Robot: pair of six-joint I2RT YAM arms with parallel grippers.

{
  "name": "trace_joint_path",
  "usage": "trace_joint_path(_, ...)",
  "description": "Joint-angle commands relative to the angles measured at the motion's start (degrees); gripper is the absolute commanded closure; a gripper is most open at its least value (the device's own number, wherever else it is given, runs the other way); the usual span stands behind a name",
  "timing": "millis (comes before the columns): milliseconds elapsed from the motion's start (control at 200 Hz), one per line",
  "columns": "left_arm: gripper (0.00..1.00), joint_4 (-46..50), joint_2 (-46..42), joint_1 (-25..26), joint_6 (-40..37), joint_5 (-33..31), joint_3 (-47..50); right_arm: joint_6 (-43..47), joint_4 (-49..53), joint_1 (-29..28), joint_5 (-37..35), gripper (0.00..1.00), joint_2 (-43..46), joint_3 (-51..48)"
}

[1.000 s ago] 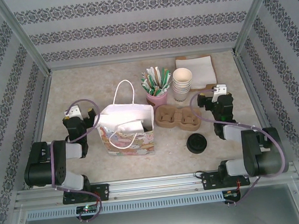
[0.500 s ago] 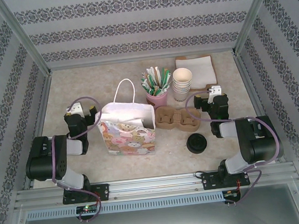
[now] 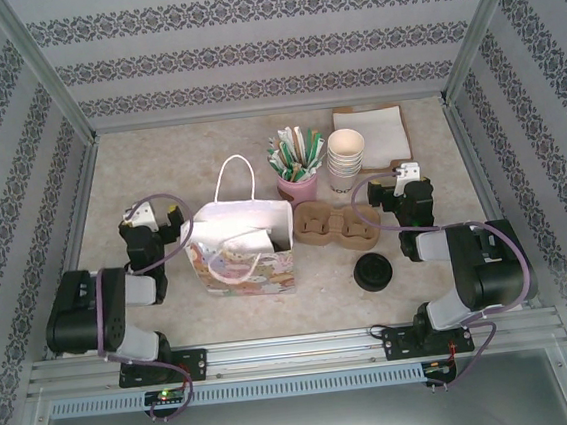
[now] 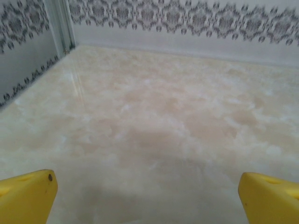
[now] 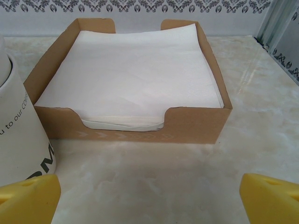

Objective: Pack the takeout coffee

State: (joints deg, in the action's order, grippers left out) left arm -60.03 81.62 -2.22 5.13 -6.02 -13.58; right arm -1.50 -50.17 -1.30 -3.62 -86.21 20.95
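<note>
No takeout coffee shows inside the paper bag (image 3: 244, 267); at the right end of its open mouth, the dark patch against the white lining is only its shaded inside. The bag stands upright on the table (image 4: 154, 116), left of the middle, with pastel animal prints on its near face and its far white cord handle up, the near one hanging down. Just right of the bag lies a brown cardboard cup carrier (image 3: 337, 225) with both holes bare. Nearer the arms than the carrier, a low pile of black lids (image 3: 373, 272) rests alone on the table. Behind the carrier stand a pink cup (image 3: 298, 187) full of green and white packets and a stack of cream cups (image 3: 346, 158), side by side. The left gripper (image 4: 146, 198) is spread wide and holds nothing; it sits low beside the left side of the bag, its yellow fingertips (image 4: 25, 196) at the far edges of its wrist view over bare marbled table. The right gripper (image 5: 149, 198) is likewise spread wide and holds nothing. It is just right of the carrier and faces a brown cardboard box (image 5: 187, 126) of white napkins (image 5: 131, 70), with the side of a cream cup at the left edge of its wrist view.
</note>
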Motion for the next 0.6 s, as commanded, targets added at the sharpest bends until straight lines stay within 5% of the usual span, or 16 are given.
trace_joint_path(0, 0.00, 9.3, -7.9, 0.5, 0.1, -1.9, -2.4, 0.3, -1.3, -0.4, -0.2, 0.02, -0.4, 0.9)
trace_joint_path(115, 0.00, 10.6, -14.7, 0.3, 3.5, -6.4, -1.8, 0.2, -1.3, -0.3, -0.2, 0.02, -0.4, 0.9)
trace_joint_path(220, 0.00, 25.2, -19.6, 0.0, 5.2, -9.4, -7.3, 0.3, -1.3, -0.3, -0.1, 0.02, -0.4, 1.0)
trace_joint_path(435, 0.00, 38.0, -24.7, -3.0, 12.1, -7.8, -12.6, 0.2, -1.2, -0.3, 0.0, 0.02, -0.4, 1.0)
trace_joint_path(595, 0.00, 54.6, -21.5, -5.0, 18.9, -18.5, -18.9, 0.2, -1.3, -0.3, 0.0, 0.02, -0.4, 0.9)
